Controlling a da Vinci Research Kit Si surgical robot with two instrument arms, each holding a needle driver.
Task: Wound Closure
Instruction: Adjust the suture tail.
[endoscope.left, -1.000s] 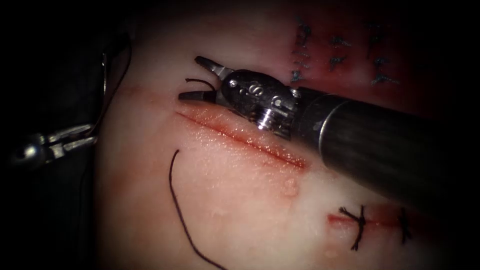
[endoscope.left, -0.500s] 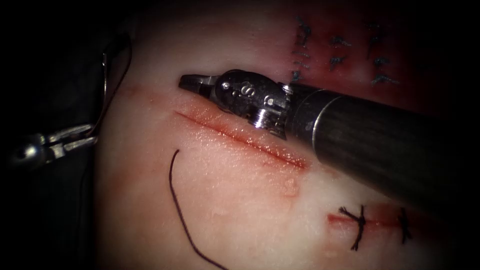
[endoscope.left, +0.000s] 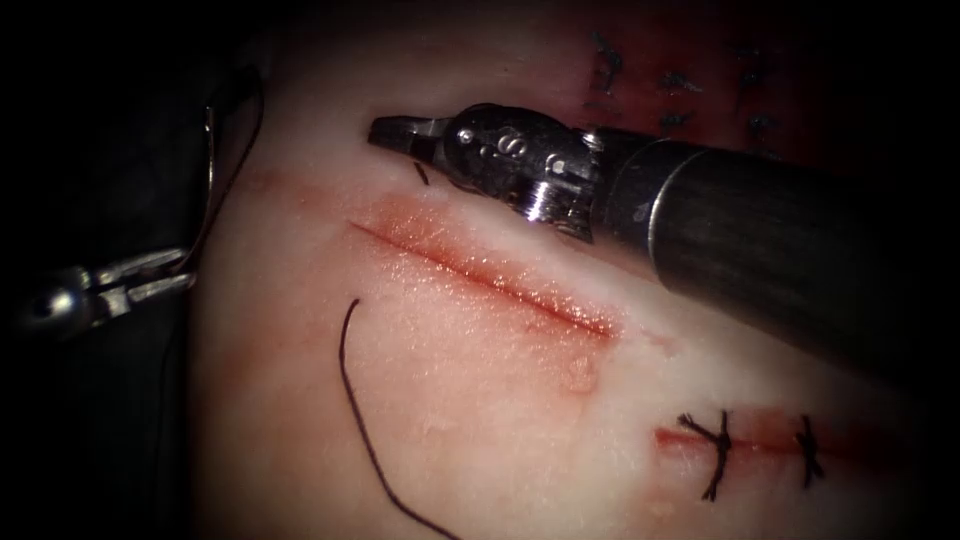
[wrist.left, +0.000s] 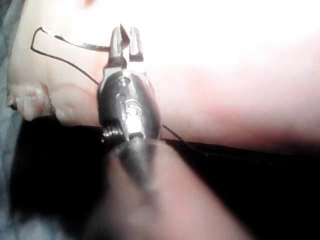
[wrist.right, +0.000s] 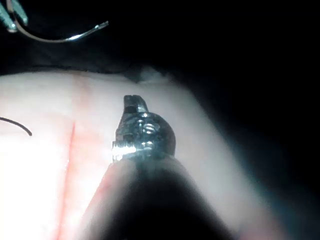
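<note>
The right tool (endoscope.left: 392, 132) blocks the tissue (endoscope.left: 480, 400) above the cut (endoscope.left: 480, 275); below lies loose thread (endoscope.left: 365, 440).

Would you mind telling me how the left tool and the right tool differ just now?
The left tool sits off the tissue's left edge, shut on the needle near one end, needle outside the tissue. The right tool lies over the tissue by the cut's left end, shut, seemingly on a short thread end. Both have their fingers closed.
</note>
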